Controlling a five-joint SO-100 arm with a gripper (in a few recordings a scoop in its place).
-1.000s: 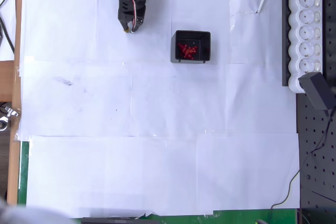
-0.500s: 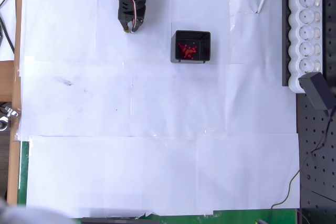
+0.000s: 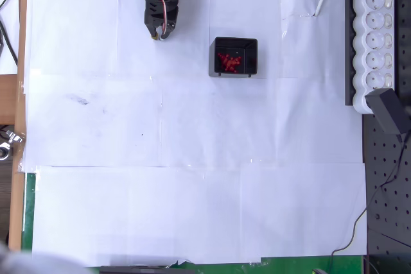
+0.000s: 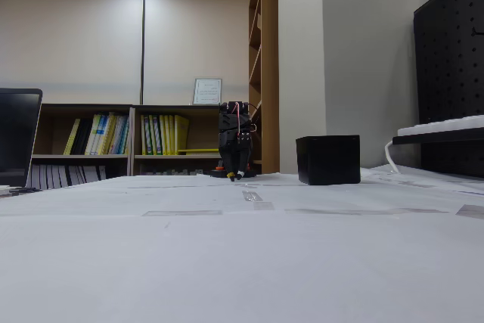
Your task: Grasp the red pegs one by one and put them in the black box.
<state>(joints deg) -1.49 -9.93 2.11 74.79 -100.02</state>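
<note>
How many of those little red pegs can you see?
Roughly 8, though they cannot be counted exactly: the red pegs lie heaped in one cluster inside the black box, overlapping, so some may be hidden. None lies on the white paper.

small square black box sitting upright and open-topped on the white-papered table, red pegs lying bunched in a bright cluster inside it toward the left half, box looking like a plain dark cube in the fixed view
</note>
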